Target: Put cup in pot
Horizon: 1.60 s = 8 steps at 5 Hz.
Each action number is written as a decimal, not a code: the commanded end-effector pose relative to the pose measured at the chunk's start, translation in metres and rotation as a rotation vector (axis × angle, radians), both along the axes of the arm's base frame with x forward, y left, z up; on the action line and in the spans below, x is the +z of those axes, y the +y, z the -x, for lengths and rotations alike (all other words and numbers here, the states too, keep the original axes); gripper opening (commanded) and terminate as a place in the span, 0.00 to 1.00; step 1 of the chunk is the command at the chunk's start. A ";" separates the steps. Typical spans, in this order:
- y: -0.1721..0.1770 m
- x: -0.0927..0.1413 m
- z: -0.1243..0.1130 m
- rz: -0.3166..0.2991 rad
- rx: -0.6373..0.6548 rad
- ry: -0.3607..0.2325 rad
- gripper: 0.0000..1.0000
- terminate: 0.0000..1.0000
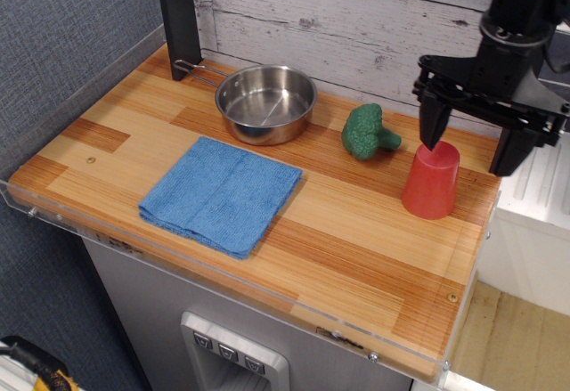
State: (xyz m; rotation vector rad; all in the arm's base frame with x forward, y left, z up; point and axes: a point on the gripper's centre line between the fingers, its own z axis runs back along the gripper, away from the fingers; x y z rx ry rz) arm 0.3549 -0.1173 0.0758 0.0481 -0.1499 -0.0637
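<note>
The red cup stands upside down on the wooden counter at the right, near the back edge. The shiny steel pot sits empty at the back middle, its wire handle pointing left. My gripper is open, above and just behind the cup, shifted a little to its right. Its left finger hangs over the cup's top edge and its right finger is beyond the cup's right side. It holds nothing.
A green broccoli toy lies between the pot and the cup. A folded blue cloth lies in front of the pot. A black post stands at the back left. The counter has a clear plastic front lip.
</note>
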 end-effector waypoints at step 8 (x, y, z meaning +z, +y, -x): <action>0.020 -0.011 -0.001 -0.010 0.059 0.030 0.00 0.00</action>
